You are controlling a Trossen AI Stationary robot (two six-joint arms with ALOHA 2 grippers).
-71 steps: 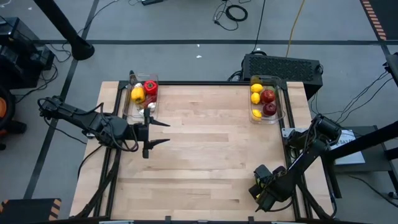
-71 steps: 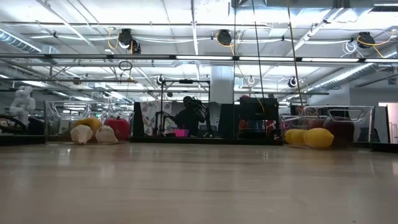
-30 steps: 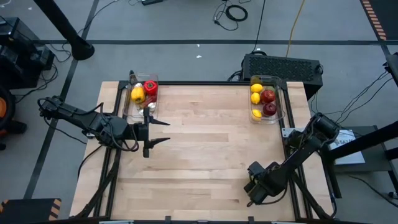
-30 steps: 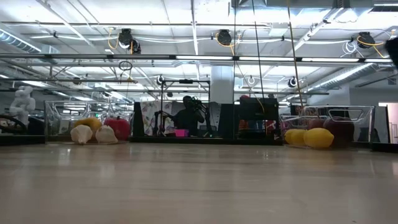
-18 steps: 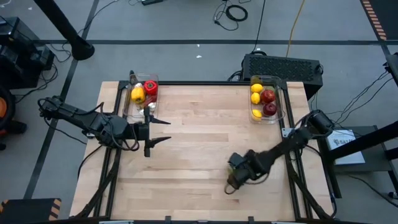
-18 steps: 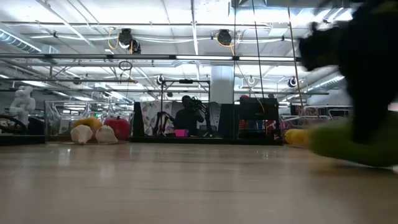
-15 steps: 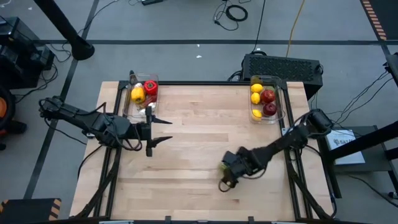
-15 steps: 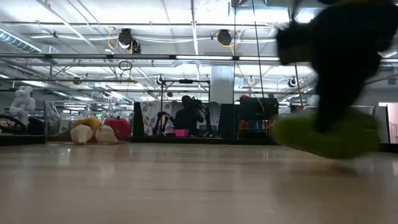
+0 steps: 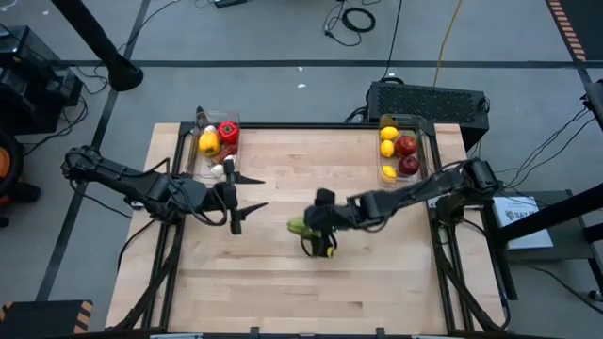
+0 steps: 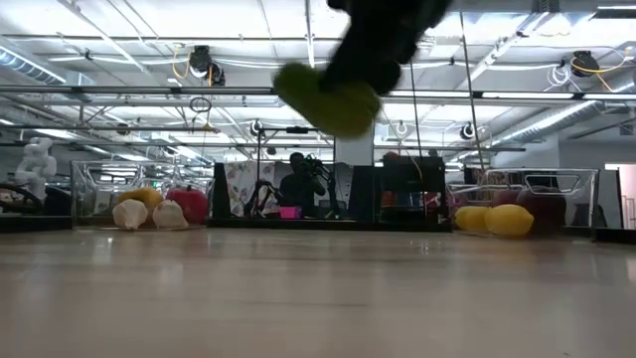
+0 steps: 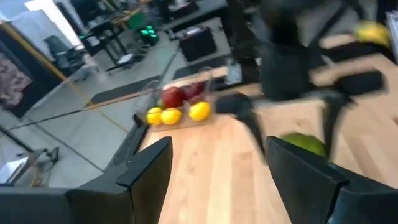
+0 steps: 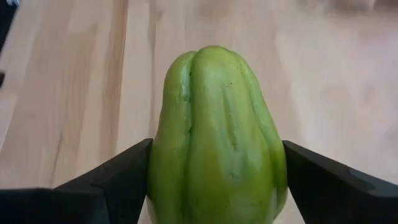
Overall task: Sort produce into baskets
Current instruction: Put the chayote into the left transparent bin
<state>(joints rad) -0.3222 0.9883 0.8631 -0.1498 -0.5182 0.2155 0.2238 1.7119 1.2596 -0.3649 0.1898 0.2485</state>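
Note:
My right gripper [image 9: 314,231] is over the middle of the table, shut on a pale green, ribbed, pear-shaped piece of produce [image 12: 214,137], which the low view shows well above the tabletop [image 10: 328,99]. My left gripper [image 9: 264,193] stands open beside the left basket [image 9: 195,160], with nothing between its fingers. That clear basket holds a red pepper, a yellow piece and white garlic [image 10: 129,214]. The right basket [image 9: 426,155] at the far right holds lemons and red apples. My right gripper pinches the green produce between its two fingers [image 12: 118,180], one on each broad side of its thick lower half [image 12: 163,174]. The fingers come slanting down from the table's right side. The produce is lifted clear of the table, its narrower end pointing away from the gripper.
A black box with cables [image 9: 429,99] sits behind the right basket, beyond the table's far edge. Bare wood tabletop [image 9: 320,282] lies between the two baskets and toward the near edge. A person shows far off in the room behind [image 10: 298,184].
My right gripper has swung from the table's near right corner toward its middle and up, rolling its wrist, with the green produce in its fingers. The produce has gone from just above the tabletop to well clear of it.

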